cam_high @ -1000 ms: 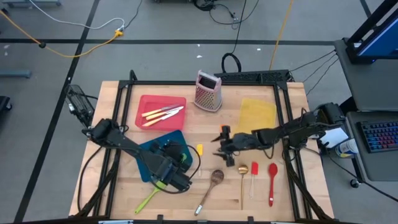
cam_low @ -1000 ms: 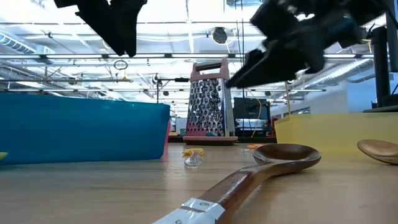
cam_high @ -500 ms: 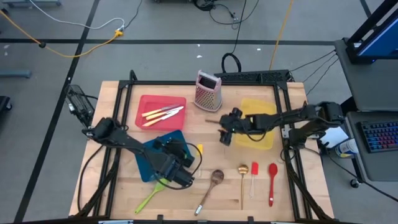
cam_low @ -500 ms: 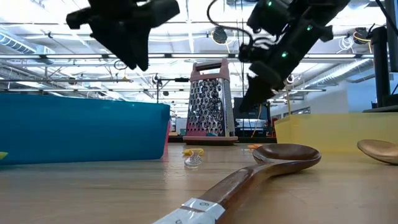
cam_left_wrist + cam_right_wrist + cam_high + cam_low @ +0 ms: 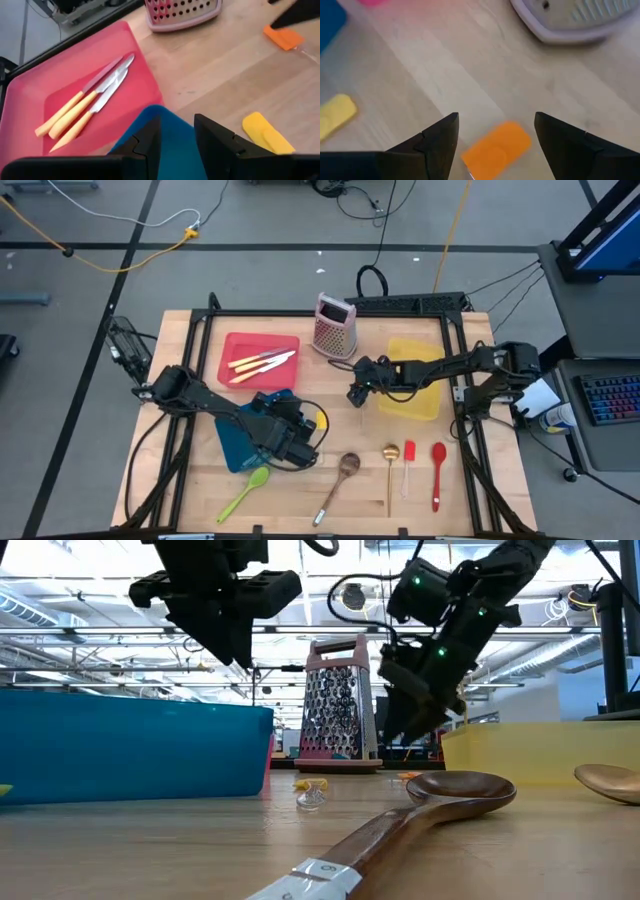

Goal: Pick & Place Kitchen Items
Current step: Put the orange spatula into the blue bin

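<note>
Two dark jointed arms, black cables, small green lights.

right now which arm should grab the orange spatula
Right. Its open gripper hovers right over the orange spatula beside the grater; the left gripper is over the blue bin, farther off.

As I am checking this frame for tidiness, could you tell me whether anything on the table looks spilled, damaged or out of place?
Nothing looks spilled or damaged. The only slight oddity is the green spoon, lying slantwise on the table just outside the blue tray, near the front edge. The knives sit neatly in the red tray.
</note>
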Tool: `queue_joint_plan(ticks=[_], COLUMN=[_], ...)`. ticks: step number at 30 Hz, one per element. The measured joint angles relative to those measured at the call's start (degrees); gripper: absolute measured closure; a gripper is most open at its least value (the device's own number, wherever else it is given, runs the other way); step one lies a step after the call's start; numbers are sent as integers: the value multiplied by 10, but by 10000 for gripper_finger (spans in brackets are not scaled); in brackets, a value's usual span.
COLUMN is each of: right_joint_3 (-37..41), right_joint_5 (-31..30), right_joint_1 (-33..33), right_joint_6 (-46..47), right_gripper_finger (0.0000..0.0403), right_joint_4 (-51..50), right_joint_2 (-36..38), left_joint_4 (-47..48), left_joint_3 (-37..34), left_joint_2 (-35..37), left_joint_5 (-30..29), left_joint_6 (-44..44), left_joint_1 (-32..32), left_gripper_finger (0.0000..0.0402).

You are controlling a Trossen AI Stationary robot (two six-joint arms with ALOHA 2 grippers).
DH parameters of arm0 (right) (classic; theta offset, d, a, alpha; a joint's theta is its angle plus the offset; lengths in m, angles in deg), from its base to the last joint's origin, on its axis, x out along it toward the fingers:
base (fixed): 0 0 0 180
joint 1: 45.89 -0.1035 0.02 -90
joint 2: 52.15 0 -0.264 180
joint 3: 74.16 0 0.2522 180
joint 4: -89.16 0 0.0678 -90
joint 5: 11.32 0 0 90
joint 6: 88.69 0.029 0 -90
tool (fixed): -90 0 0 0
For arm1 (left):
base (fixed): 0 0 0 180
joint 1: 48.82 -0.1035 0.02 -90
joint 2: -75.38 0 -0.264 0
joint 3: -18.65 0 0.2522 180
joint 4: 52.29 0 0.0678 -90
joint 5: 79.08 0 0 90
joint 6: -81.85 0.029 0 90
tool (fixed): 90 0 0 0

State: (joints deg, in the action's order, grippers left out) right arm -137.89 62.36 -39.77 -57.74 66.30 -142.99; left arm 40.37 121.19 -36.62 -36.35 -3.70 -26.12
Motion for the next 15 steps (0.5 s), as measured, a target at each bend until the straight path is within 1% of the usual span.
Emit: queue_joint_plan(ticks=[5,8,10,13,15], right_joint_3=[-1,-3,-3,0,0], right_joint_5=[-6,-13,-4,-2,3], right_joint_1=[1,1,1,0,0], right_joint_6=[59,88,113,139,133], right_gripper_finger=[150,150,150,150,150], right_joint_4=[-6,2,-1,-11,-18], right_joint_2=[-27,-47,-59,-73,-72], left_joint_4=[-1,-2,-5,-21,-35], left_joint_3=[0,0,0,0,0], left_joint_2=[0,0,0,0,0], left_joint_5=[-23,-24,-24,-24,-24], left_joint_6=[4,4,7,29,52], left_joint_1=[-1,-1,-1,-1,-1], left_gripper_finger=[279,279,279,279,279])
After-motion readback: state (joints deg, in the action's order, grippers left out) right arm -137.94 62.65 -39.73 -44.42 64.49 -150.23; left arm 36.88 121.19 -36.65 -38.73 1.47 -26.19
